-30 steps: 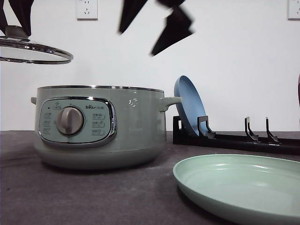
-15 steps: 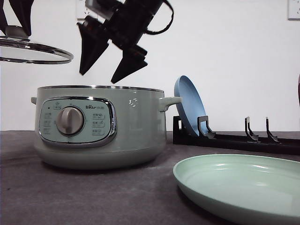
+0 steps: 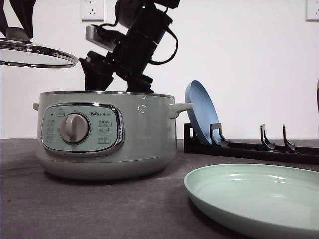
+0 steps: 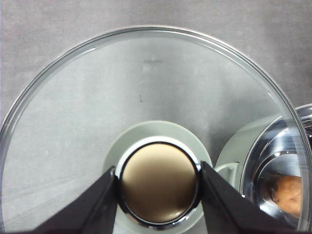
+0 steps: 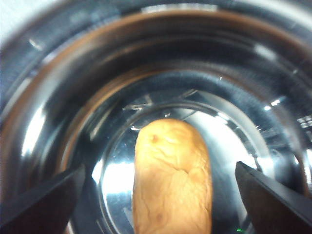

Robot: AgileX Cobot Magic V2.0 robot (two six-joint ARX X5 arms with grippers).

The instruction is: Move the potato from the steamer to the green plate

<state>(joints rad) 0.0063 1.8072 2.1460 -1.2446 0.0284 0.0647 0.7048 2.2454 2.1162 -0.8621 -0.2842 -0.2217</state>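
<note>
Right wrist view: orange-brown oval potato [image 5: 171, 178] lies lengthwise, bottom centre, in the shiny steamer [image 5: 73, 87], between the right gripper's [image 5: 161, 204] spread fingers.

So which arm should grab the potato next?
The right. Its open end effector is already down in the steamer, straddling the potato. The left end effector is shut on the glass lid, held off to the side.

The steamer [image 3: 107, 134] has a glossy chrome rim and mirror-bright metal bowl; the potato [image 5: 171, 180] looks matt, wrinkled; the lid [image 4: 146, 97] is clear glass.
</note>
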